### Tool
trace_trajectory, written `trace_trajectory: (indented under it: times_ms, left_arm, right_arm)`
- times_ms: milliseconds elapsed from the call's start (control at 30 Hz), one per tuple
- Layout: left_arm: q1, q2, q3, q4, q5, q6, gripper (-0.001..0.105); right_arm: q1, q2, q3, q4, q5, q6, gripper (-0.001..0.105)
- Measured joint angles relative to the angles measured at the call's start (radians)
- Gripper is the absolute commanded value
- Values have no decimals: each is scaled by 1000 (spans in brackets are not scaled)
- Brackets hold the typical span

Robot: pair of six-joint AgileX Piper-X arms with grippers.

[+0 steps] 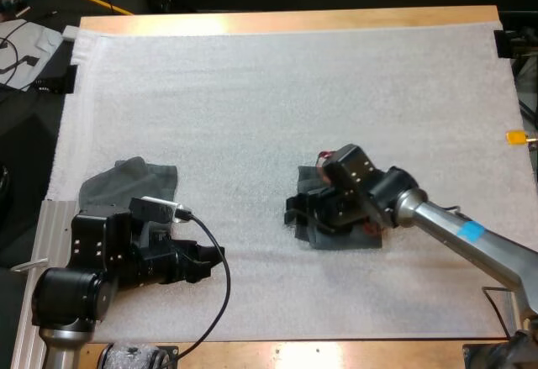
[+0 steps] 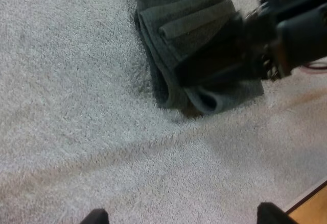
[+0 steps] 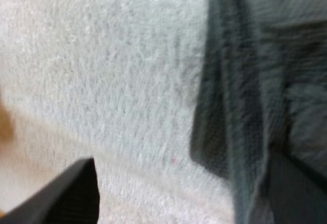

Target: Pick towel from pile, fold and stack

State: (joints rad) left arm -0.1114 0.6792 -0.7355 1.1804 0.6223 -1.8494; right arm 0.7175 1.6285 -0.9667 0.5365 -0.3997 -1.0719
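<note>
At the bench's (image 1: 277, 23) near-left corner the left pincer (image 1: 203, 265) hangs low over the white mat (image 1: 277, 92), pointing toward the right edge. Its two black fingers (image 2: 97, 218) stand well apart with only bare mat between them, so it is released and grasps nothing.

Just beyond that arm, close to the left edge, lies a loose towel (image 1: 134, 180), dark grey-green and rumpled. Its near part is hidden behind the arm, and I cannot tell whether the two touch.

Farther in, right of the mat's middle, a second towel (image 1: 340, 236) lies folded into several layers. The left wrist view shows a rolled fold on top and a looped edge on the side facing the left pincer. The right pincer (image 1: 298, 218) is down at this towel, its arm coming in from the right edge. Its fingers (image 3: 66, 193) are spread wide: one is over bare mat just beside the towel's edge, the other over the cloth. It is released and not clamped on the towel.

Beyond both towels the mat runs to the far edge, where a strip of wood shows.
</note>
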Motion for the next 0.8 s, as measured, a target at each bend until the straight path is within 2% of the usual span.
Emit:
trace_trajectory:
  times_ms: [367,567,800]
  left_arm:
    - [0,0,0,-2,0,0,57]
    - [0,0,0,-2,0,0,57]
    - [0,0,0,-2,0,0,57]
  right_arm:
    - [50,46,0,-28,0,23,67]
    - [52,-1,0,-24,2,9,67]
    - [52,-132,2,67,119,-58,67]
